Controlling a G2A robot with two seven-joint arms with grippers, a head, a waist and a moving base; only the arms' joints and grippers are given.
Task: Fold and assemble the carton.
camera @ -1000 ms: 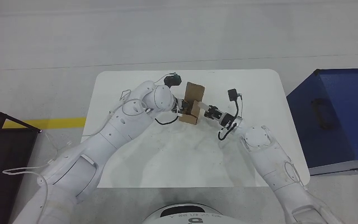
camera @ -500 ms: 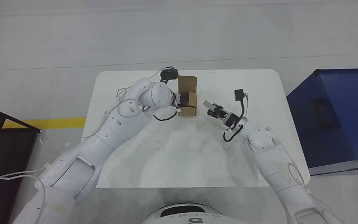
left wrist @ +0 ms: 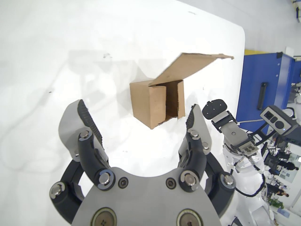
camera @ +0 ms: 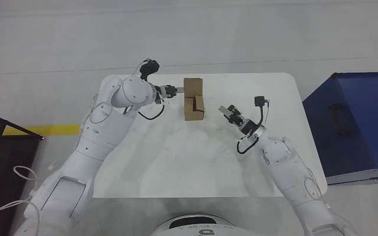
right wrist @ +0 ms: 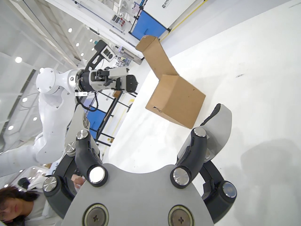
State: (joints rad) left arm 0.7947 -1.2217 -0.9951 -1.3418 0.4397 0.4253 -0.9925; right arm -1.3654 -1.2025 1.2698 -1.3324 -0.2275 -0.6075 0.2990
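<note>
the carton [camera: 193,100] stood on the white table [camera: 147,171], its top flap raised, between both claws. the left gripper [camera: 179,90] and right gripper [camera: 224,110] gaped wide, holding nothing, neither touching it.

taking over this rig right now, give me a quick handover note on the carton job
Left hand: open, empty, close beside the carton, not touching it.
Right hand: open, empty, on the carton's other side, apart from it.
Carton: stands free on the table, between the two hands.
Done: body squared up into a box; side flaps turned in over the open end.
Left: lid flap stands open. Likely next: press the side flaps in, then fold the lid down and tuck it.
</note>
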